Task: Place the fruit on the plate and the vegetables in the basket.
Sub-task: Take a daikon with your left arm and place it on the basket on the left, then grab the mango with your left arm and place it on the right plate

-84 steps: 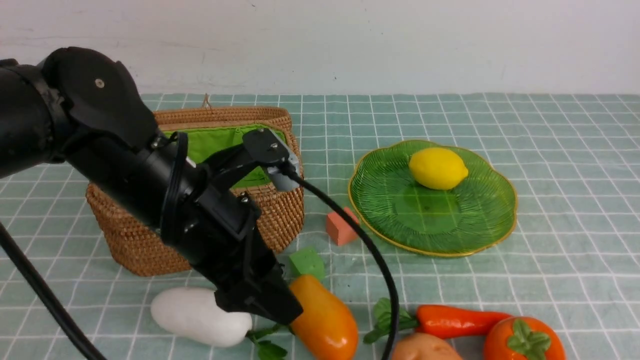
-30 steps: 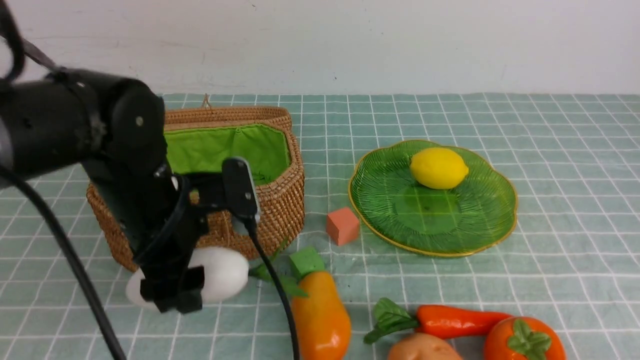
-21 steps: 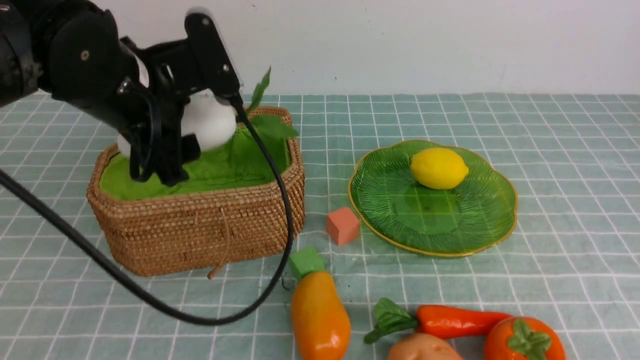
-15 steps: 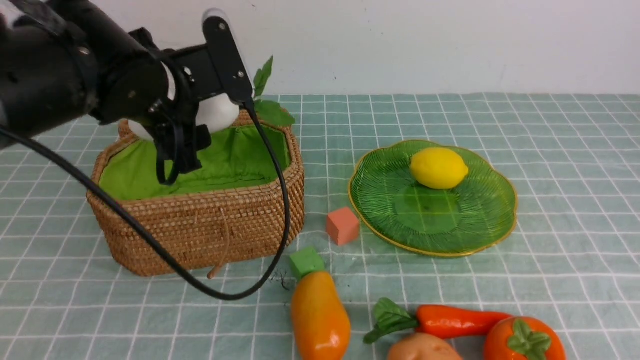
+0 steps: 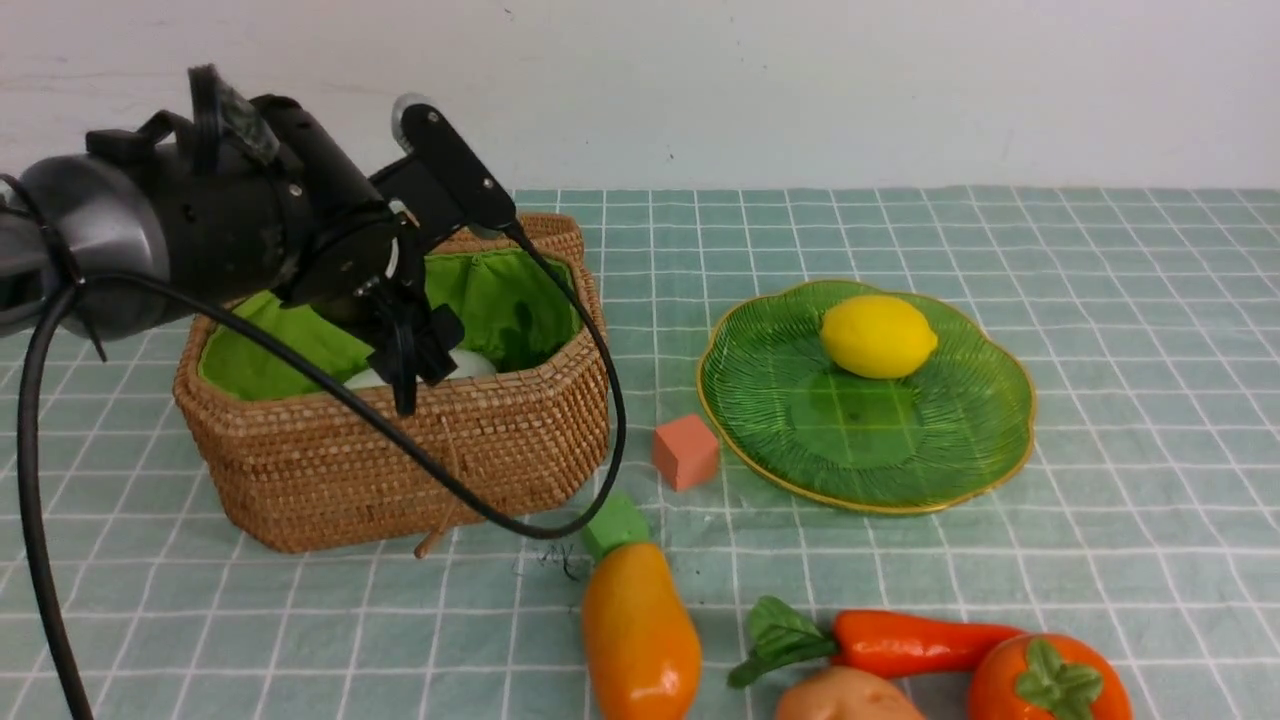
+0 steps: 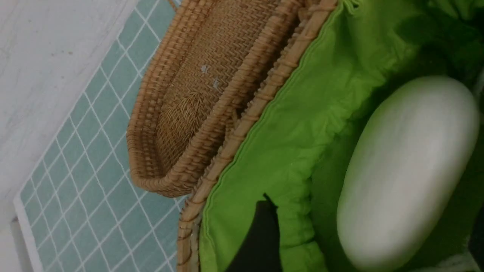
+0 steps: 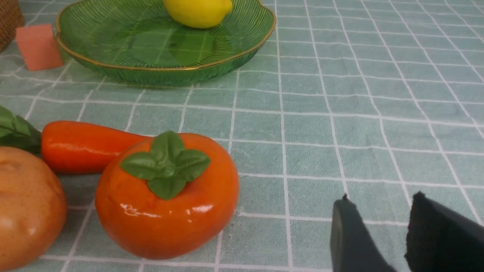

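Note:
The wicker basket with green lining stands at the left, its lid hanging open behind. The white radish lies inside on the lining. My left gripper is at the height of the basket's rim, open, with its fingers above the radish and a gap showing. The lemon sits on the green plate. The mango, carrot, potato and persimmon lie near the front. My right gripper is slightly open and empty, beside the persimmon.
A salmon-pink cube lies between basket and plate. A green cube touches the mango's far end. The left arm's black cable loops over the basket's front wall. The carrot touches the persimmon.
My left gripper carried the radish from the cloth up over the basket, lowered it inside and opened. The radish now rests on the lining.

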`<state>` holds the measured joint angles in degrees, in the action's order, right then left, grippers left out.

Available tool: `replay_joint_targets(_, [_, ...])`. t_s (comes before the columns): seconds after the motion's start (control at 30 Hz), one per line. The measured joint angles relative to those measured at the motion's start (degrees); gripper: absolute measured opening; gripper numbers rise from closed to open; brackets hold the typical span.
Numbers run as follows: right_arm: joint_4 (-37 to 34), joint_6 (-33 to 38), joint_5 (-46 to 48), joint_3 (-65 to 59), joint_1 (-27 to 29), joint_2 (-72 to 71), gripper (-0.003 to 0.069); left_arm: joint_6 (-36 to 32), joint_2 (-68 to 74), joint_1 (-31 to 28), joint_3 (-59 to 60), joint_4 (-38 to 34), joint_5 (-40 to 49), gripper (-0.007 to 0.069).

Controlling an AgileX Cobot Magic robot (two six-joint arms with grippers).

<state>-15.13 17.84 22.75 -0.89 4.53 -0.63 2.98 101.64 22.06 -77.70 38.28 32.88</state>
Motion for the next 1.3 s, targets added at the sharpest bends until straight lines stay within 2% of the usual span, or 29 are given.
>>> replay_joint_targets(0.17, [0.00, 0.00, 0.00, 0.00, 0.00, 0.00, 0.0241, 6.05, -3.99, 0.00, 0.00, -0.31, 4.36, 0.0631])
replay_joint_targets(0.3, [0.00, 0.00, 0.05, 0.00, 0.00, 0.00, 0.0241, 8.02, -9.66, 0.51, 0.00, -5.31, 11.34, 0.0589])
replay_joint_targets(0.33, [0.00, 0.00, 0.05, 0.00, 0.00, 0.00, 0.0241, 8.35, -13.12, 1.07, 0.00, -11.38, 16.60, 0.0572])
replay_joint_targets(0.4, [0.00, 0.00, 0.05, 0.00, 0.00, 0.00, 0.0241, 8.61, -16.36, 1.66, 0.11, -19.90, 21.84, 0.0559])
replay_joint_targets(0.43, [0.00, 0.00, -0.01, 0.00, 0.00, 0.00, 0.0241, 8.61, -18.16, 1.74, 0.56, -26.37, 24.35, 0.0555])
replay_joint_targets(0.47, [0.00, 0.00, -0.06, 0.00, 0.00, 0.00, 0.0241, 8.61, -18.66, 1.74, 0.92, -28.60, 24.98, 0.0554])
replay_joint_targets(0.53, [0.00, 0.00, -0.17, 0.00, 0.00, 0.00, 0.0241, 8.61, -20.14, 1.86, 2.55, -39.10, 26.61, 0.0552])
replay_joint_targets(0.67, [0.00, 0.00, -0.17, 0.00, 0.00, 0.00, 0.0241, 8.61, -19.23, 5.01, 5.96, -50.55, 25.45, 0.0552])
replay_joint_targets(0.83, [0.00, 0.00, -0.17, 0.00, 0.00, 0.00, 0.0241, 10.12, -15.56, 9.92, 6.88, -51.61, 22.69, 0.0562])
replay_joint_targets(0.9, [0.00, 0.00, -0.17, 0.00, 0.00, 0.00, 0.0241, 13.23, -11.95, 12.12, 6.88, -51.61, 19.11, 0.0584])
replay_joint_targets(1.13, [0.00, 0.00, -0.19, 0.00, 0.00, 0.00, 0.0241, 23.78, -2.31, 13.13, 6.07, -51.50, 13.27, 0.0596])
replay_joint_targets(1.3, [0.00, 0.00, -0.19, 0.00, 0.00, 0.00, 0.0241, 24.80, 2.59, 13.13, 4.44, -51.44, 11.25, 0.0594])
